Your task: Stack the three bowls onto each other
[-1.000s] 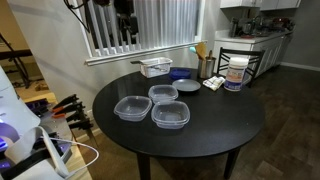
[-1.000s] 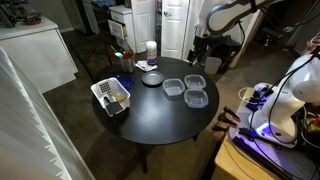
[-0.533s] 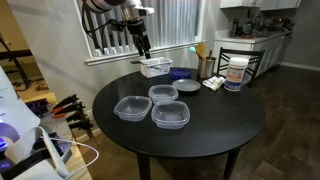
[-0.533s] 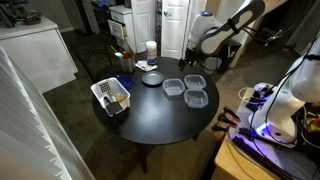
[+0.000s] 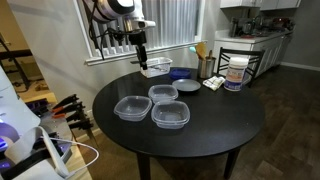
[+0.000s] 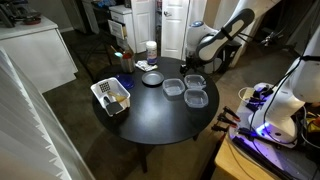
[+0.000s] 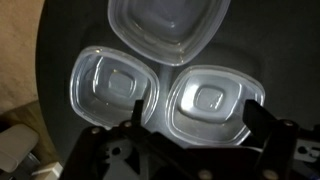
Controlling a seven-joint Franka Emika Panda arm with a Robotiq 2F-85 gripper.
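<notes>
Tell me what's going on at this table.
A robot arm is set to stack three clear bowls. They lie side by side in a cluster on the round black table, none stacked yet. The pincer hangs in the air over them, open and empty, touching nothing.

Three bowls (image 7: 213,100): clear plastic, smooth and glossy, with glare on the rims and flat bottoms; the dark desk shows through them. Desk (image 5: 230,125): black top, smooth, satin rather than mirror-like, with only a faint sheen. Fingers (image 7: 250,120): black, matt, no glints. White basket (image 5: 155,66) at the desk's far edge: probably plastic, but it's too small in view to judge the finish.
</notes>
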